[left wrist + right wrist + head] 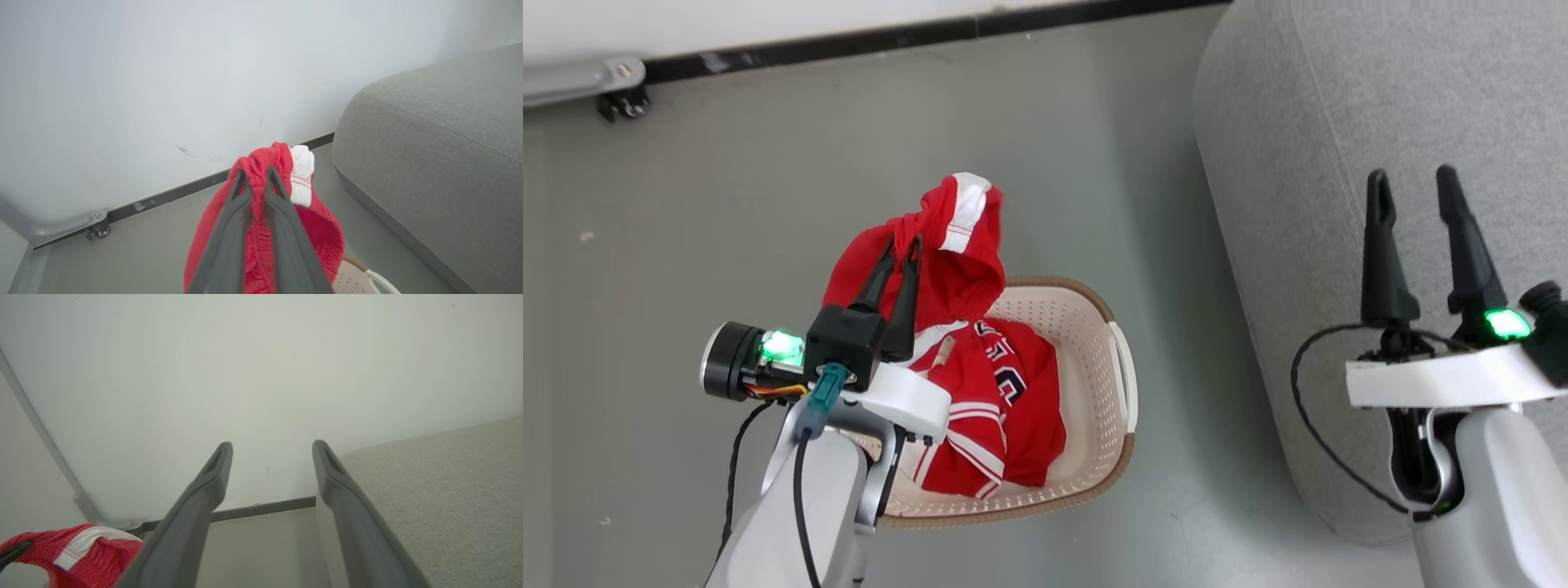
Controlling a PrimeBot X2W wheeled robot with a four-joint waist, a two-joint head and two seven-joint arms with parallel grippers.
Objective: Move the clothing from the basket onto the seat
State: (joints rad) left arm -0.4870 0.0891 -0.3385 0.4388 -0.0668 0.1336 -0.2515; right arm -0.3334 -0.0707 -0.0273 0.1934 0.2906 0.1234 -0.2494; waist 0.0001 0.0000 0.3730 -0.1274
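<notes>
1. left gripper [904, 242]: jaws pinch a bunched edge of the red shorts [960, 261], which hang above the basket [1094, 367].
2. the shorts' lower end seems to touch the red jersey [1013, 408], which lies crumpled inside the basket.
3. right gripper [1411, 175]: jaws spread and empty, over the edge of the grey seat [1339, 122].
4. the basket stands on the floor [686, 245], near the seat.

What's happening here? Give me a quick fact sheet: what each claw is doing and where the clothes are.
left gripper: shut on the red shorts, held up above the basket
right gripper: open, holding nothing, near the seat's edge
jersey: lying in the basket
seat: grey, to the basket's right, no clothing on the visible part
</notes>
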